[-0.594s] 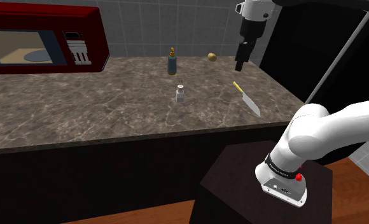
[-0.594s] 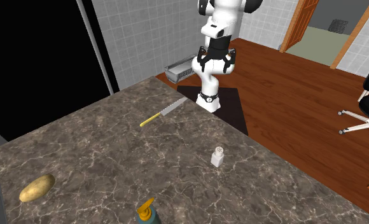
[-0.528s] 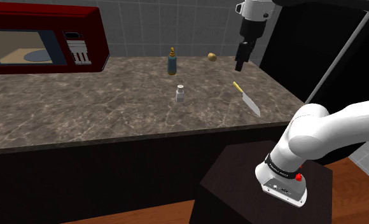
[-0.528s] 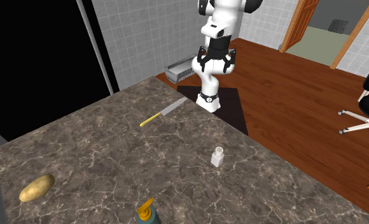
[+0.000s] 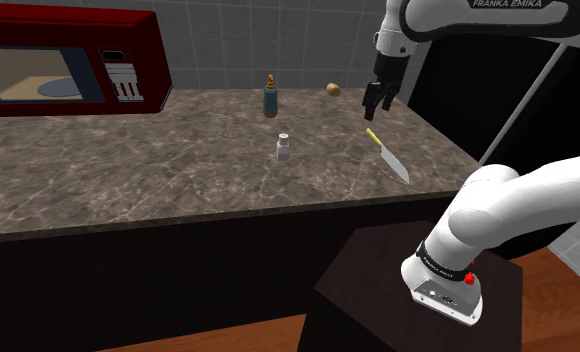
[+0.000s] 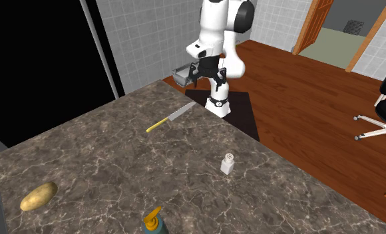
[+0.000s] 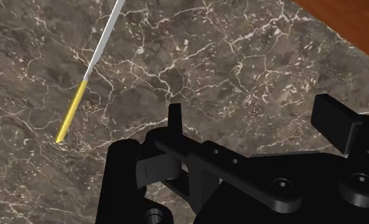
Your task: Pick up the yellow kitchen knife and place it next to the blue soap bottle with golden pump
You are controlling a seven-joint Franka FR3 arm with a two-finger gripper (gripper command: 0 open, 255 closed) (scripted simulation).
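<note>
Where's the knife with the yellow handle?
The knife lies flat on the marbled counter, near its end at the shoulder view's right, right of the white shaker; the open gripper hangs above it.

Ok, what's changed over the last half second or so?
The arm swung toward the counter: the gripper, open and empty, dropped slightly and now hangs near the knife, by its yellow handle. Nothing was grasped or released. Knife, soap bottle, shaker and potato lie where they were.

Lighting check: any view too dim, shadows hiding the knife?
Shoulder view: dim, but the knife stands out on the counter. Second exterior view: brighter, even light, no glare on it. Wrist view: yellow handle reads clearly, no shadow from the end effector over it.
</note>
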